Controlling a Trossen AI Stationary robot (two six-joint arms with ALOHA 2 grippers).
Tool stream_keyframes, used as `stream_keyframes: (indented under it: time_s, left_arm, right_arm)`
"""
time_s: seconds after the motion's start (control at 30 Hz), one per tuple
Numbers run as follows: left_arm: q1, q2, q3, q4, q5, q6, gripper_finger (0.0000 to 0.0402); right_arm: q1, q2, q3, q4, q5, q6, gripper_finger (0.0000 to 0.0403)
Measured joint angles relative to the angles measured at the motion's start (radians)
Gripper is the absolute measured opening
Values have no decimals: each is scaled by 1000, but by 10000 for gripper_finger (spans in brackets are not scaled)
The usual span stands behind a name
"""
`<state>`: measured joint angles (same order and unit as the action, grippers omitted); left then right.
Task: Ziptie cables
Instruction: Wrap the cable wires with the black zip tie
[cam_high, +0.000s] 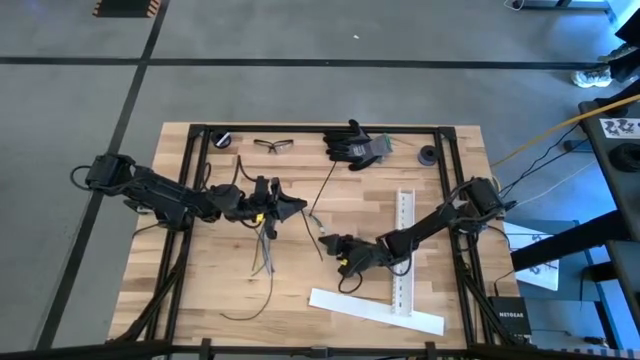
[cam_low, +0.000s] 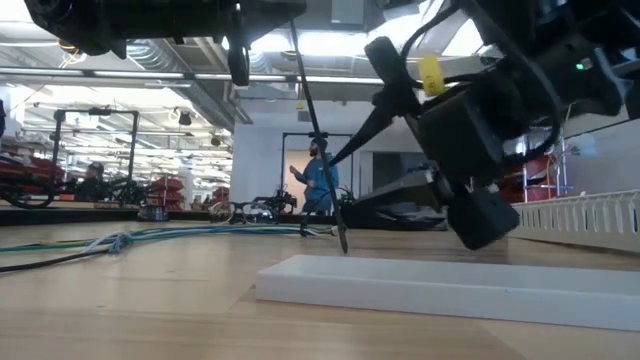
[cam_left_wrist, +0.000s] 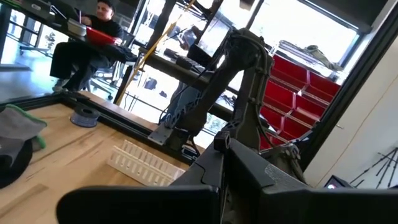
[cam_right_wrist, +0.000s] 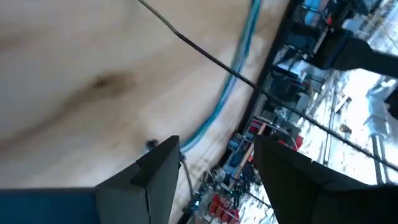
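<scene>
The cables (cam_high: 262, 245) are a few pale limp wires lying on the wood left of centre; they also show in the low view (cam_low: 180, 235) and the right wrist view (cam_right_wrist: 230, 93). My left gripper (cam_high: 298, 206) hangs shut above the table's middle, with a thin black ziptie (cam_high: 313, 238) slanting down from it. My right gripper (cam_high: 324, 243) is low beside that strip, pointing toward the table's left edge. Its fingers (cam_right_wrist: 214, 146) are open, and the ziptie (cam_right_wrist: 211, 59) crosses just beyond their tips. A second black ziptie (cam_high: 325, 185) lies flat toward the far side. My left gripper is shut on the ziptie's upper end (cam_low: 293, 25); its own fingers hide the exact spot. The fingers come roughly level from the table's left side. The strip hangs slanting below them, and its lower tip (cam_low: 344, 248) rests on the wood.
Two white strips lie at the right (cam_high: 405, 250) and near the front edge (cam_high: 375, 310). Gloves (cam_high: 355, 145), safety glasses (cam_high: 273, 145) and two small dark rolls (cam_high: 222, 138) (cam_high: 428, 155) sit along the far edge. A thin dark strand (cam_high: 250, 310) curves near the front. A person (cam_low: 320, 180) stands beyond the table.
</scene>
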<state>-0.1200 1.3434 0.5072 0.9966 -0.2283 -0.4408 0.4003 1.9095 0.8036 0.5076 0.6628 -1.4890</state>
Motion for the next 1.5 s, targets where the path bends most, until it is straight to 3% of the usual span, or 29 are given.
stream_keyframes:
  time_s: [0.3,0.7,0.9,1.07,1.37,1.5]
  left_arm:
    - [0,0,0,1,0,3,0]
    - [0,0,0,1,0,2,0]
    - [-5,0,0,3,0,2,0]
    - [-9,0,0,1,0,2,0]
    - [-11,0,0,1,0,21,0]
    - [-11,0,0,-5,1,41,0]
  right_arm:
    - [74,0,1,0,-24,41,193]
    - [15,0,2,7,-134,-99,193]
    - [3,65,90,20,-153,-118,193]
    - [-17,147,160,24,-55,-168,190]
    - [7,154,184,14,-21,-100,97]
    - [29,154,185,20,-26,29,60]
